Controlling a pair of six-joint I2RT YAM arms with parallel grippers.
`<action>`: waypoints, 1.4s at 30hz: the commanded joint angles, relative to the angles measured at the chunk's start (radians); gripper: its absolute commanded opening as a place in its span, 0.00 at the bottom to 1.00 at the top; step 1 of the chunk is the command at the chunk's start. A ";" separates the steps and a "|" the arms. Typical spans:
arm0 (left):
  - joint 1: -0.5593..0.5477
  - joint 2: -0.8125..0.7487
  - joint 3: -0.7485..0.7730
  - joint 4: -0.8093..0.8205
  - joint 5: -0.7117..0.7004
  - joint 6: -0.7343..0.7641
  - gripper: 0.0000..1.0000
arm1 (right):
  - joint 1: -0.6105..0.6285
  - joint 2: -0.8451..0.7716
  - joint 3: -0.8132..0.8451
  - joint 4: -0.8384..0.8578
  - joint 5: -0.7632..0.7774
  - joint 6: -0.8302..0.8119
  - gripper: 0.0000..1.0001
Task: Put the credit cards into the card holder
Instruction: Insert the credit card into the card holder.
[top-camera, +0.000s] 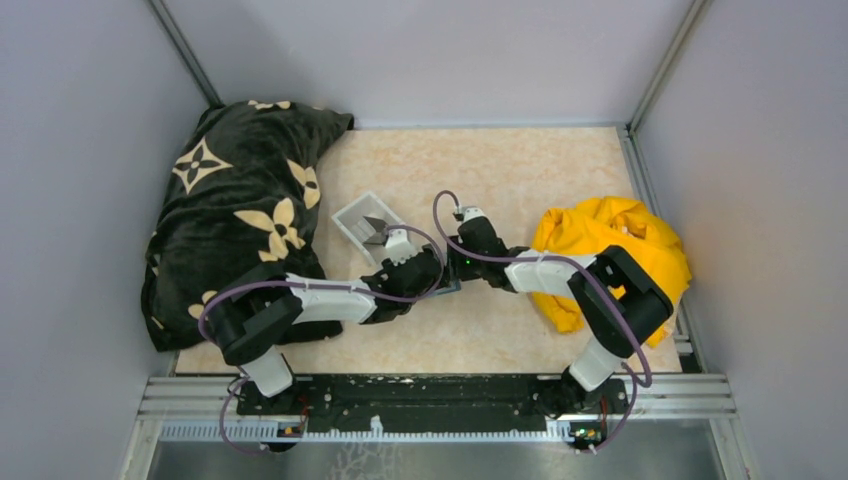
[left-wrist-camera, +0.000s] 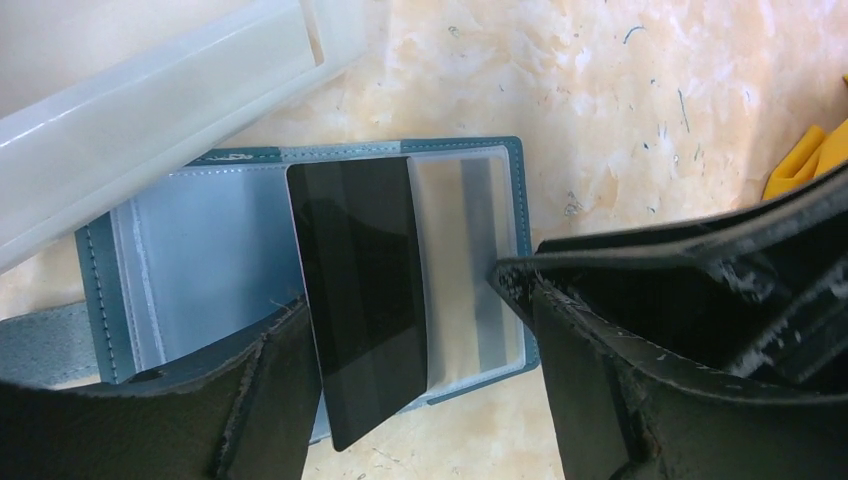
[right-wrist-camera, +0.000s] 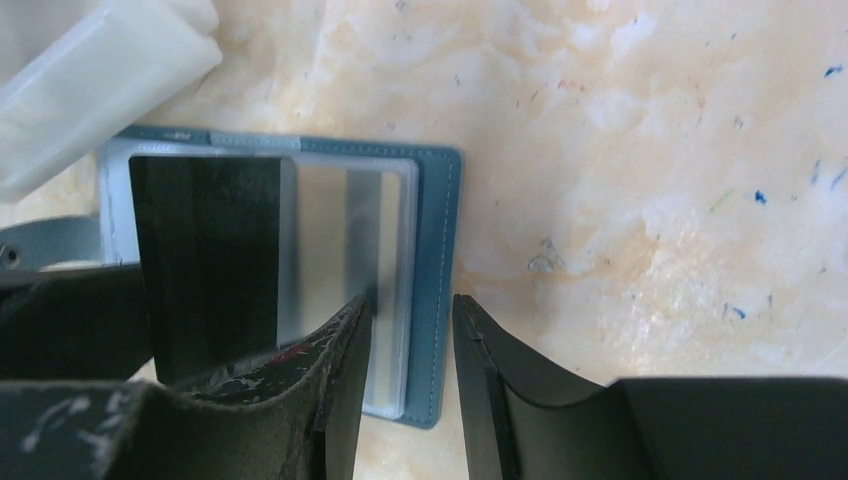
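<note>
Where dark card (left-wrist-camera: 365, 300) crosses card holder (left-wrist-camera: 200, 250), blanket (top-camera: 240, 210) bears flower motifs.

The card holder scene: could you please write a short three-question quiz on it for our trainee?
1. True or false: the dark card sticks out past the edge of the open card holder.
2. In the left wrist view, which thing sits right beside the card holder's upper left corner? A) translucent white tray B) yellow cloth C) patterned blanket
3. Is the right claw open or shut?

Key: 1 true; 2 A; 3 open, with the card holder's teal edge in the gap between its fingers.
</note>
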 joint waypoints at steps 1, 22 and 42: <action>-0.001 0.086 -0.068 -0.139 0.146 -0.019 0.83 | 0.037 0.085 0.101 -0.110 0.084 -0.028 0.38; -0.001 -0.048 -0.175 -0.189 0.068 -0.308 0.92 | 0.089 0.247 0.127 -0.205 0.109 0.013 0.37; -0.004 -0.091 -0.188 -0.325 0.023 -0.393 0.96 | 0.094 0.256 0.086 -0.221 0.145 0.009 0.37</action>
